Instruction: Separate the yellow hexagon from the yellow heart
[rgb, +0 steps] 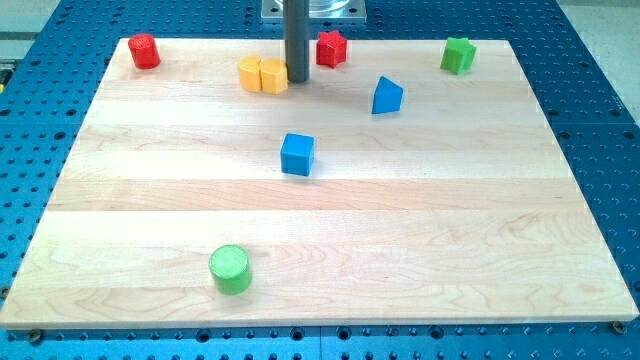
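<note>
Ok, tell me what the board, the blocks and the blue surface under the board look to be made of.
The board looks like pale, matt wood: grain lines and lengthwise plank seams show. The blocks, such as the blue cube and green cylinder, look like solid-coloured plastic or painted wood; which one is unclear. The blue surface looks like painted metal, with a regular grid of holes.

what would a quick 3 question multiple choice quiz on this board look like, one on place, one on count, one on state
1. Where is my tip?
A. right of the two yellow blocks
B. by the green cylinder
C. at the blue cube

2. How many blue blocks?
A. one
B. two
C. three

3. How do the yellow blocks stand?
A. far apart
B. stacked
C. touching side by side

Key: 1 A, it ends beside the yellow hexagon. 2 B, the blue cube and a blue wedge-like block. 3 C, no gap shows between the hexagon and the yellow heart.
</note>
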